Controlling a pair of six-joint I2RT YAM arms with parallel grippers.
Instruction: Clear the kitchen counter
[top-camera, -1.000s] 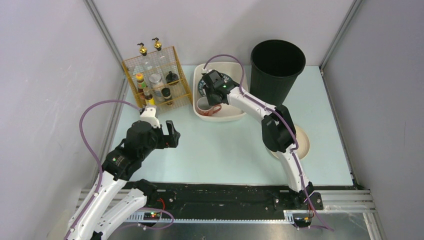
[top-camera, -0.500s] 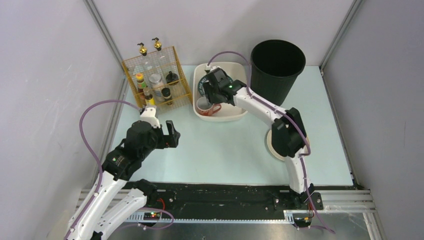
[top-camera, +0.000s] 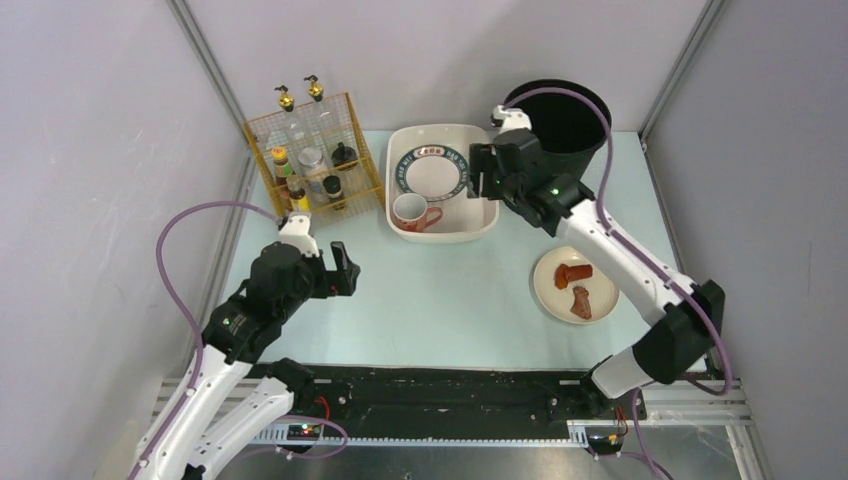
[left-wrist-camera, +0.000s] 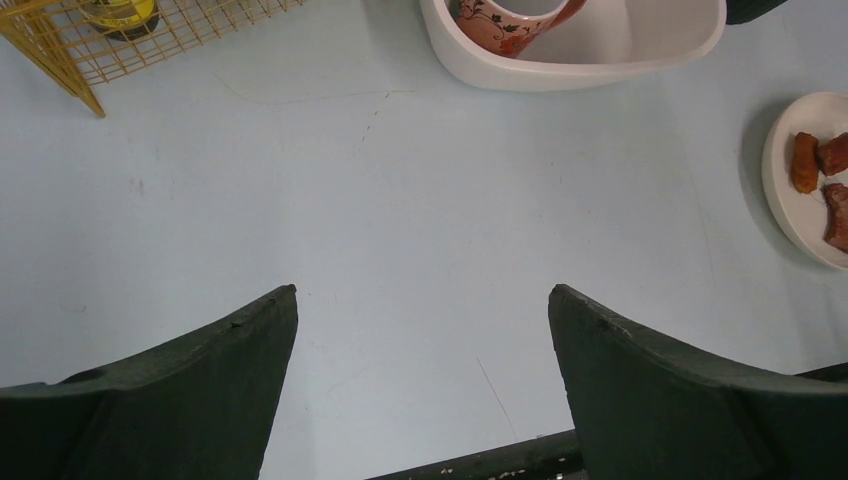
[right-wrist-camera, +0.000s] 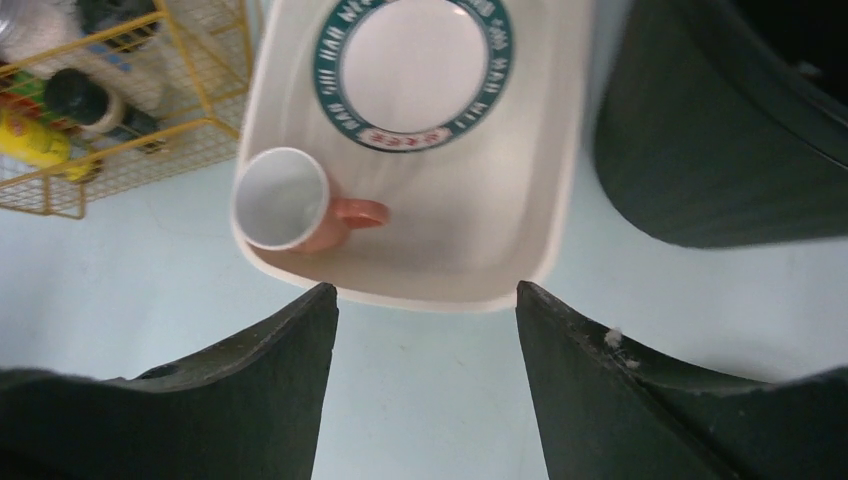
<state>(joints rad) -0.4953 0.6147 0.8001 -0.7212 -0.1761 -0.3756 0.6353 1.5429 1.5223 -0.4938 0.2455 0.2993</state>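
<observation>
I'm starting at the far left, where the yellow wire rack (top-camera: 315, 150) is standing with its bottles and jars inside. That corner, I'm judging, is not asking for any work.

Nearer to me, the left gripper (left-wrist-camera: 422, 300) is hovering over the bare kitchen counter (top-camera: 450, 310), the pale mint-blue top running across the whole cell. Its fingers are spread wide and holding nothing.

Moving right, the white basin (top-camera: 478, 232) is sitting at the far middle of the counter. The green-rimmed plate (top-camera: 436, 172) is lying flat in its far half and the pink cup (top-camera: 410, 212) is resting in the near left corner.

The right gripper (right-wrist-camera: 425, 298) is hanging just off the basin's right side, beside the black bin (top-camera: 556, 125). Its fingers are parted, with nothing between them.

Further right and nearer, a small cream plate (top-camera: 550, 285) carrying a few brown food pieces (top-camera: 573, 272) is sitting alone on the counter, well apart from the basin.

I'm reading this as the moment between items: the dishes are stowed and that food plate is the one thing left out. Next I'm expecting to bring the right arm near and rightward, setting the parted fingers over the plate's rim. It is shallow, so I'm planning a careful edge grip and a level carry to keep the scraps from sliding off.
</observation>
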